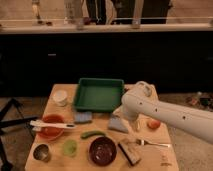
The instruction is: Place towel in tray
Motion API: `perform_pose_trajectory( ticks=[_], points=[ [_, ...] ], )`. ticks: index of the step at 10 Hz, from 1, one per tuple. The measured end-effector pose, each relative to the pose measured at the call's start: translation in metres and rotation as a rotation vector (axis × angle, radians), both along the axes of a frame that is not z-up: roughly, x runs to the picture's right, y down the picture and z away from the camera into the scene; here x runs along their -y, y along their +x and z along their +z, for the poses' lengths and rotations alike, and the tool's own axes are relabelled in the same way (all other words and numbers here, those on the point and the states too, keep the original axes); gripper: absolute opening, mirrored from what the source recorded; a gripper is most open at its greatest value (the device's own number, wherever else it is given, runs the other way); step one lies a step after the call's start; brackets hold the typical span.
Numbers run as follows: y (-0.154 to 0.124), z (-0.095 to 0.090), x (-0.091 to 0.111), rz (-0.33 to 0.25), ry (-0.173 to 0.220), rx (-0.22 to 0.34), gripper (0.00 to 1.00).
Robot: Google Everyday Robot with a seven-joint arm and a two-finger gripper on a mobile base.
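Observation:
The towel [116,125] is a small grey-blue cloth lying flat on the wooden table, just in front of the green tray's right corner. The green tray [99,93] stands at the back middle of the table and has nothing in it. My white arm reaches in from the right. My gripper [128,119] is at its end, low over the towel's right edge and mostly hidden by the wrist.
A blue sponge [83,117] lies left of the towel. Also on the table [165,157]: a white cup [60,97], a red bowl [49,131] with a white brush, a green vegetable [92,134], a dark bowl [102,150], a metal cup [41,152], an orange fruit [153,123], a fork [152,143].

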State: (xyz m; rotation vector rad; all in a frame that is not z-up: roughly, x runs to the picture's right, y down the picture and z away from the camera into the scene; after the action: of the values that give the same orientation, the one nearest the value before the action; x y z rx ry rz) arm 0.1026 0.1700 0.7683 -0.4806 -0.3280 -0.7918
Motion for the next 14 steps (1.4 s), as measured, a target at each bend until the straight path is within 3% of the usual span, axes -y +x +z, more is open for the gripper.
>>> perform_pose_trajectory(
  ticks=[5,14],
  points=[
    [-0.025,0.039,-0.018,-0.037,-0.009,0.030,0.80],
    [-0.017,0.057,-0.044,-0.100,-0.069,0.011,0.80]
  ],
)
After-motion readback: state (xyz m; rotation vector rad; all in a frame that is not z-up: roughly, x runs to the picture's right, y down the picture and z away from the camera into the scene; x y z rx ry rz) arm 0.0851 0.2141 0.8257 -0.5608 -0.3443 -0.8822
